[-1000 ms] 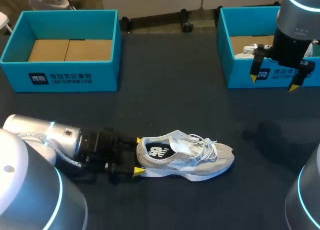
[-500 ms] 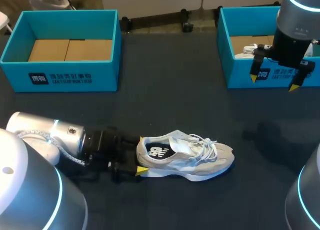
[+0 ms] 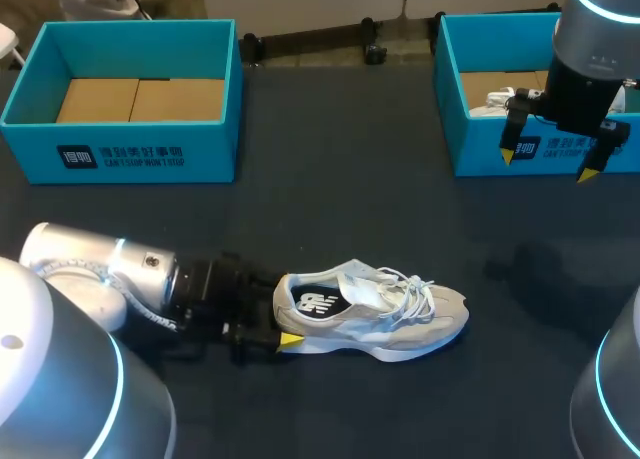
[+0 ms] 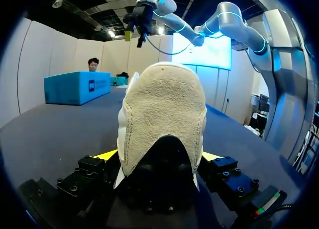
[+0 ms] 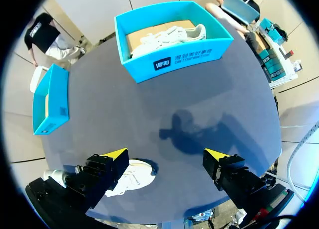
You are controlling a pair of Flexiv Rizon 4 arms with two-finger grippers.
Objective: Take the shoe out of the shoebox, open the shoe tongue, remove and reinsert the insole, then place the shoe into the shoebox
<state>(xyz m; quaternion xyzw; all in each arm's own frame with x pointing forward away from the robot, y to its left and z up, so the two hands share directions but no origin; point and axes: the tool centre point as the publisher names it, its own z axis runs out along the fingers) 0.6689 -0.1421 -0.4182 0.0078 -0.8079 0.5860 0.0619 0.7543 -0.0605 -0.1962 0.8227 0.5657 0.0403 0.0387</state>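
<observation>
A grey and white shoe [image 3: 375, 314] lies upright on the dark worktop [image 3: 330, 179], at 6 o'clock from its centre, with the toe pointing to 3 o'clock. The left hand [image 3: 282, 309] lies low at the shoe's heel, at its 9 o'clock, spread wide with 1 yellow-tipped finger on each side of the heel. In the left wrist view the suede heel [image 4: 162, 114] fills the space between them. 2 blue shoeboxes stand at the far edge: 1 at 10 o'clock [image 3: 120, 154], and 1 at 2 o'clock [image 3: 470, 149] holding another white shoe [image 5: 169, 37]. The right hand [image 3: 546, 166] hangs above the worktop in front of that box, wide apart and holding nothing.
</observation>
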